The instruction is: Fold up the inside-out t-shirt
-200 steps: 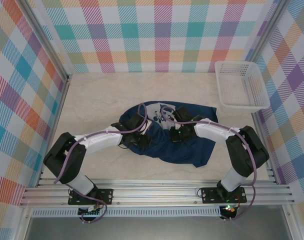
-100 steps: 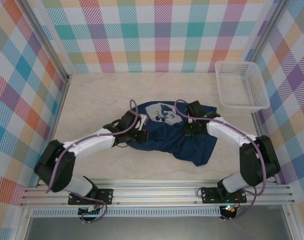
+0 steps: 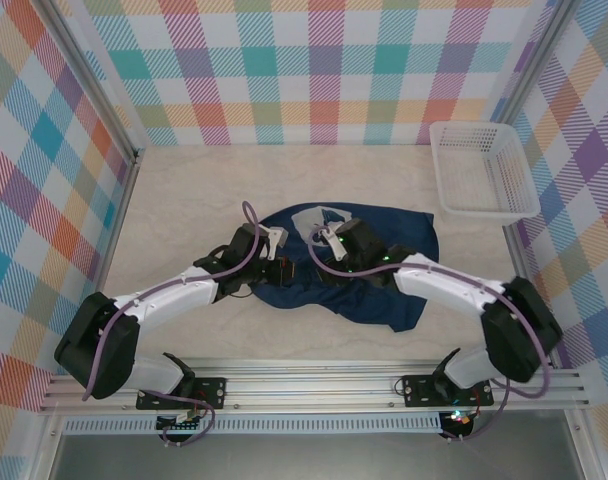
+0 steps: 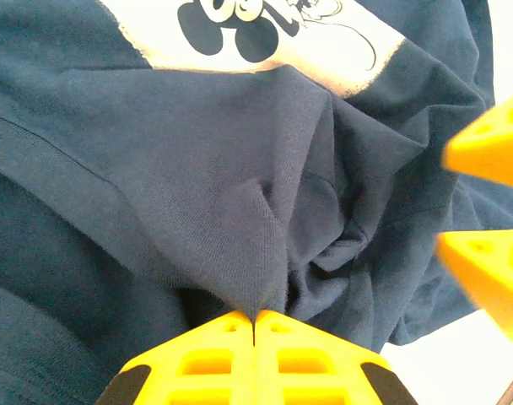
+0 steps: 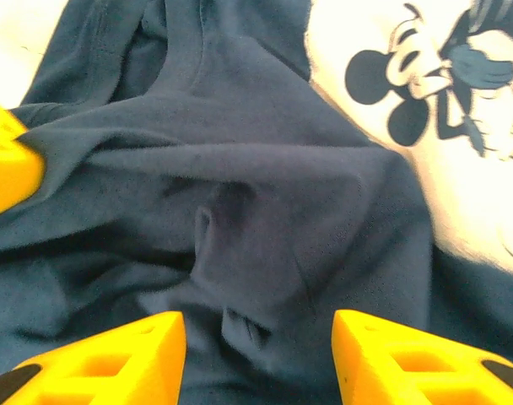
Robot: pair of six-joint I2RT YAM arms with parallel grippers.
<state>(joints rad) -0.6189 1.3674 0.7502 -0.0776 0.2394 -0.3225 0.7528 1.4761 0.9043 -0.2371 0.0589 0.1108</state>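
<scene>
The left gripper (image 4: 254,321) is pinched shut on a ridge of the inside-out t-shirt (image 4: 197,169), which bunches just ahead of its fingertips. The right gripper (image 5: 258,342) stands partly open, holding nothing, cloth lying between its fingers. Pulling from that single pinch would likely drag the shirt into a heap.

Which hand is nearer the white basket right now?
Right. The right hand is open over the middle of the shirt, on the side toward the basket. The left hand pinches cloth just beyond it, farther from the basket.
</scene>
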